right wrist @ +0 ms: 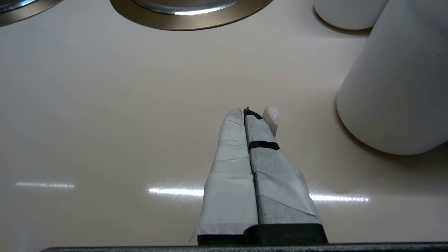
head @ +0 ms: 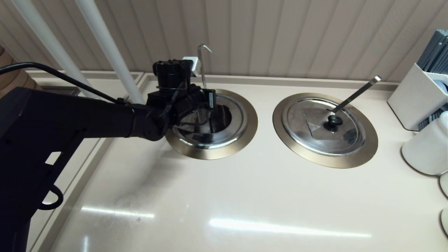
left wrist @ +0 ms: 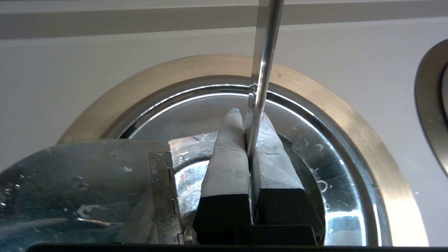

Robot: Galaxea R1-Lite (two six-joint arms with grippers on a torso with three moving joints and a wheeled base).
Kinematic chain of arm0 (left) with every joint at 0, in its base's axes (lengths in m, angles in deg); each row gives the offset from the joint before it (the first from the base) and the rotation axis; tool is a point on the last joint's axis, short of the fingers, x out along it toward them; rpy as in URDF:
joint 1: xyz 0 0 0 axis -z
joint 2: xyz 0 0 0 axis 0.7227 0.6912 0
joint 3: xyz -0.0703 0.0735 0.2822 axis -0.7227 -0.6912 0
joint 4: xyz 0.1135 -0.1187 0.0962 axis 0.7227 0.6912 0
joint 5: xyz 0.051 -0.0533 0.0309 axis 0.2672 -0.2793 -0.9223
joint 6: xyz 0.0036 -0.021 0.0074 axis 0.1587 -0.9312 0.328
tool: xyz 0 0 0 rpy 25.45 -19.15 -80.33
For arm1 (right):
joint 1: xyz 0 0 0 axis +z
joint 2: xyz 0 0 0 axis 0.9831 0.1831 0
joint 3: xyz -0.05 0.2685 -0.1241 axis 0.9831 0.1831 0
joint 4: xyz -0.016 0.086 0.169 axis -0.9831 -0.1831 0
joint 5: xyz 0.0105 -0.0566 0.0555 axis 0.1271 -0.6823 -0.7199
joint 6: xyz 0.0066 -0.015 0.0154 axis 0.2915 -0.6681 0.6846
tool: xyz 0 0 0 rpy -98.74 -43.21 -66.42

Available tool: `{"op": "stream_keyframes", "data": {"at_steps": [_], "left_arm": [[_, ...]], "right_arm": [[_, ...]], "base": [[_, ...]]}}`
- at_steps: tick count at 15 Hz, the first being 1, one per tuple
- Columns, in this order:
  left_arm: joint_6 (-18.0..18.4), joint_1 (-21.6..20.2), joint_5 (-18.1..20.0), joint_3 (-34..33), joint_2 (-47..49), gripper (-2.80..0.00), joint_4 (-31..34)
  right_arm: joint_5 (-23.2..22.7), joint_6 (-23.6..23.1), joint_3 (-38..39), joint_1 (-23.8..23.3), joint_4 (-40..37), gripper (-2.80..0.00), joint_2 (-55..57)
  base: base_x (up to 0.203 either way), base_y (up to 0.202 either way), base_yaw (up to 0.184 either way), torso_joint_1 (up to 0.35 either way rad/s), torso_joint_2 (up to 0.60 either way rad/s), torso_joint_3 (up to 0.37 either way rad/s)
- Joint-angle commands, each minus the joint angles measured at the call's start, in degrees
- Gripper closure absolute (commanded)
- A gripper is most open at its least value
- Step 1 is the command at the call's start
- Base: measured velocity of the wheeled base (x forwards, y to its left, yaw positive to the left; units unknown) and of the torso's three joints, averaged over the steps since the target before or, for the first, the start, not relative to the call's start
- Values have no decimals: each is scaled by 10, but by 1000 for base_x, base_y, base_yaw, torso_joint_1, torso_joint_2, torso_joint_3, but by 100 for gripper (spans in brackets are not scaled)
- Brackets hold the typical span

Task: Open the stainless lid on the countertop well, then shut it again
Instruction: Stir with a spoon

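The stainless lid (head: pixel 238 120) covers the left countertop well, ringed by its bronze rim (head: pixel 210 152). Its half-flap (left wrist: pixel 87 189) stands raised on its hinge, and the well's dark inside (head: pixel 222 118) shows. The knob and the triangle mark are hidden. My left gripper (head: pixel 210 105) hangs over the lid. Its fingers (left wrist: pixel 227 150) are pressed together, and the hook-ended ladle handle (left wrist: pixel 262 52) runs down into the seam between them. The handle's hook (head: pixel 204 47) rises behind the wrist. My right gripper (right wrist: pixel 245 112) is shut on nothing, low over bare countertop, outside the head view.
The twin well (head: pixel 364 154) lies to the right, lid down, with a straight ladle handle (head: pixel 357 92). White canisters (head: pixel 423 150) and a white box (head: pixel 414 94) stand at the counter's right end, one canister (right wrist: pixel 395 87) close to my right gripper. Two white poles (head: pixel 105 45) rise at the back left.
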State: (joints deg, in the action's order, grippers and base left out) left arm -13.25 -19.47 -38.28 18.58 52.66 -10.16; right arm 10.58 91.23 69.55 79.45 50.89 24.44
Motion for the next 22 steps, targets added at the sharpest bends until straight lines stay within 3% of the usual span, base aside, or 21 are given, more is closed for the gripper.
{"op": "stream_keyframes", "data": {"at_steps": [1,4,9,14,18,20,22], "left_arm": [[30,-3,-30,4,14,0,-12],[30,-2,-60,37,57,0,-112],[-37,16,-54,41,68,0,-117],[-70,22,-33,31,53,0,-103],[-75,19,41,-20,-3,0,-48],[-55,13,39,-15,-2,0,-17],[-12,3,16,0,9,0,0]], "right_arm": [[0,0,3,0,0,0,0],[0,0,3,0,0,0,0],[0,0,3,0,0,0,0],[-1,0,3,0,0,0,0],[0,0,3,0,0,0,0],[0,0,3,0,0,0,0],[0,0,3,0,0,0,0]], "base": [[0,0,0,0,0,0],[0,0,0,0,0,0],[0,0,0,0,0,0],[0,0,0,0,0,0],[0,0,0,0,0,0],[0,0,0,0,0,0],[0,0,0,0,0,0]]}}
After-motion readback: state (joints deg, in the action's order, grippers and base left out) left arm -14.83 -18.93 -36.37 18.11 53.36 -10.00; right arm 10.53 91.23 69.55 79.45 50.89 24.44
